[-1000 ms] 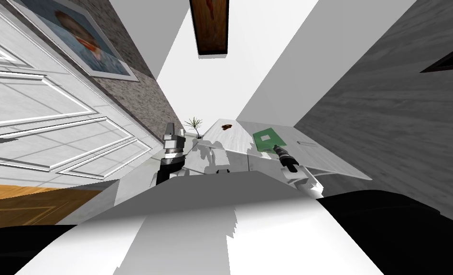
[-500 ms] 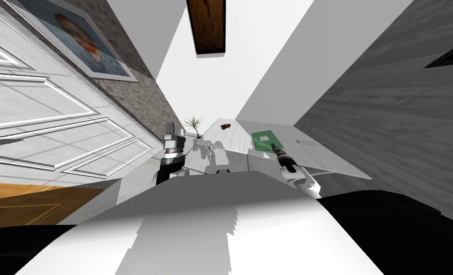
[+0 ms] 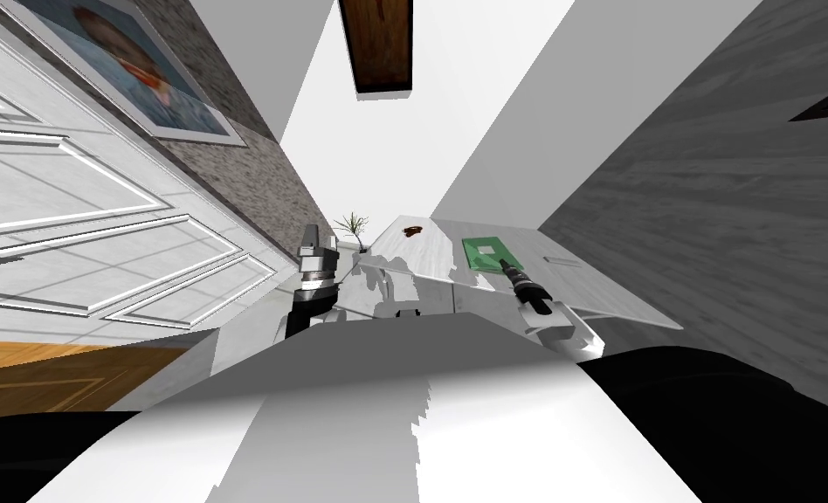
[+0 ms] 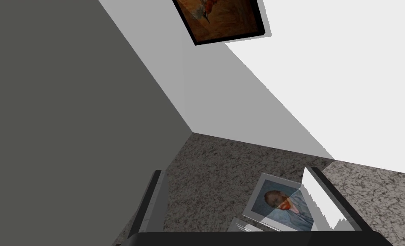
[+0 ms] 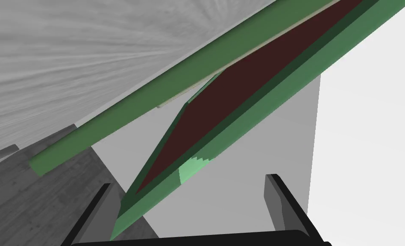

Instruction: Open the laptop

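On the pale worktop (image 3: pixel 412 253), the flat green laptop (image 3: pixel 489 251) is seen ajar, its outline narrowed since a second ago, before the right tool (image 3: pixel 506 263), spread wide and empty; opening is judged underway.

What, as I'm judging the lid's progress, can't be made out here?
1. Head view: the laptop is too small to show its lid gap, and the right hand covers its near edge.
2. Right wrist view: the laptop's far end is cut off by the picture's top edge. Whether a finger touches its green edge is unclear.
3. Head view: the brown thing on the table is too small to name.
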### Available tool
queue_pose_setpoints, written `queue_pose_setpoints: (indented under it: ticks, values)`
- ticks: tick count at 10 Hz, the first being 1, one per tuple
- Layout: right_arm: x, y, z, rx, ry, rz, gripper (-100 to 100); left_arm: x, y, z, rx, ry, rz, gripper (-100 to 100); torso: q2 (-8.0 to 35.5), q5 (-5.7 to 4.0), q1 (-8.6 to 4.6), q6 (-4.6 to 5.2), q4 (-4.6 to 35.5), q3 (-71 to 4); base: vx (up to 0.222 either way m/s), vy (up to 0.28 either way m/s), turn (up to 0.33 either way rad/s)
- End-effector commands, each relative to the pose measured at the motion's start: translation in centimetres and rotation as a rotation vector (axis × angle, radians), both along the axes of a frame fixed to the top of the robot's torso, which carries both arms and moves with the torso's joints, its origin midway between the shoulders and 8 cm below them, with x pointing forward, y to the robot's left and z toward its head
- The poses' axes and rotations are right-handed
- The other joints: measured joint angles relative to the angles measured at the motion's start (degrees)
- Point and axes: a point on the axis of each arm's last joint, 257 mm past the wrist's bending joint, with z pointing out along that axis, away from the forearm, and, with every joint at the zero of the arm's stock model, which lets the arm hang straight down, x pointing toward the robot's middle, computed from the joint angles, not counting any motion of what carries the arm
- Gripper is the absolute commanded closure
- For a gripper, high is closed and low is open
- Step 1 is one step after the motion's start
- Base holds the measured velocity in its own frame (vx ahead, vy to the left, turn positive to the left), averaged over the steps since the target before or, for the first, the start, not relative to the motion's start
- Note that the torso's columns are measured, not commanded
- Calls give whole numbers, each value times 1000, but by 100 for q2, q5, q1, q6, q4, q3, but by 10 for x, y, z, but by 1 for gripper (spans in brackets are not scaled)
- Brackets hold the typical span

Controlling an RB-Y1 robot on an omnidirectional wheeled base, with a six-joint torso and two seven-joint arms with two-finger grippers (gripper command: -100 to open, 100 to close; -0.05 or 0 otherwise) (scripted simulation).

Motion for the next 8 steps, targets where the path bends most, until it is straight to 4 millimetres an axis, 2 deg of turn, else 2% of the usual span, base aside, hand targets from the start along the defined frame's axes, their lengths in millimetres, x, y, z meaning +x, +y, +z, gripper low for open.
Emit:
queue_pose_setpoints:
  ticks: [1,2,3,8]
  values:
    - [-1,3,16,0,1,7,-100,0,0,0,0,0,0,0,-5,0,1,-1,-2,-4,12,8,-16]
    - [-1,1,10,0,2,4,-100,0,0,0,0,0,0,0,-9,0,1,-1,-3,-6,5,3,-4]
    - [-1,1,10,2,3,3,0,0,0,0,0,0,0,0,-10,-3,-2,-2,-4,-6,0,0,0]
    - [-2,1,6,6,9,0,0,0,0,0,0,0,0,0,-6,2,4,-1,-2,-4,0,0,0]
